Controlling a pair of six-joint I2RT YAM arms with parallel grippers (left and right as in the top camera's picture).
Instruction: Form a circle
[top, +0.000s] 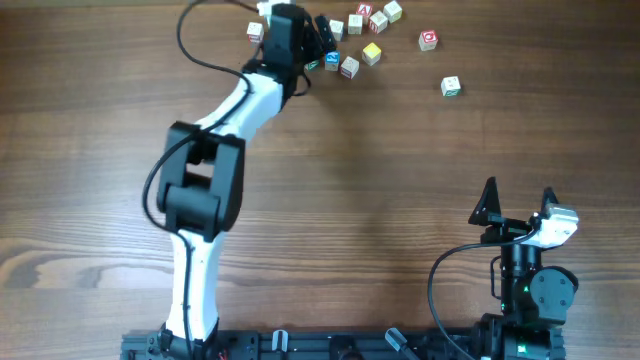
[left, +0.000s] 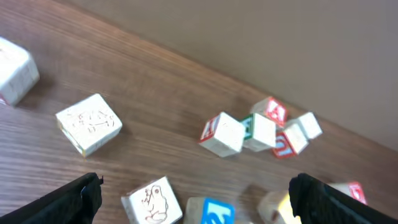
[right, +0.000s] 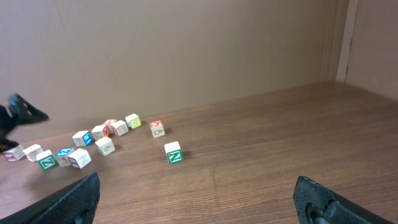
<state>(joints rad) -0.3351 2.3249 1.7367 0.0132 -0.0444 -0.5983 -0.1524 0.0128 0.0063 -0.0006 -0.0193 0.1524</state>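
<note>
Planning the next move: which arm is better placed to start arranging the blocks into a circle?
Left, probably. The left gripper is open right at the scattered blocks. The right gripper, also open, sits far from them and would need a long reach.

The blue-faced cube (left: 210, 211) is cut by the bottom edge, its print blurred.

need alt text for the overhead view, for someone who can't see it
The left gripper reaches, open, into a loose scatter of small wooden letter blocks at the far edge of a wooden table; the blocks form no circle. The right gripper sits open at the near right, far from the blocks.
</note>
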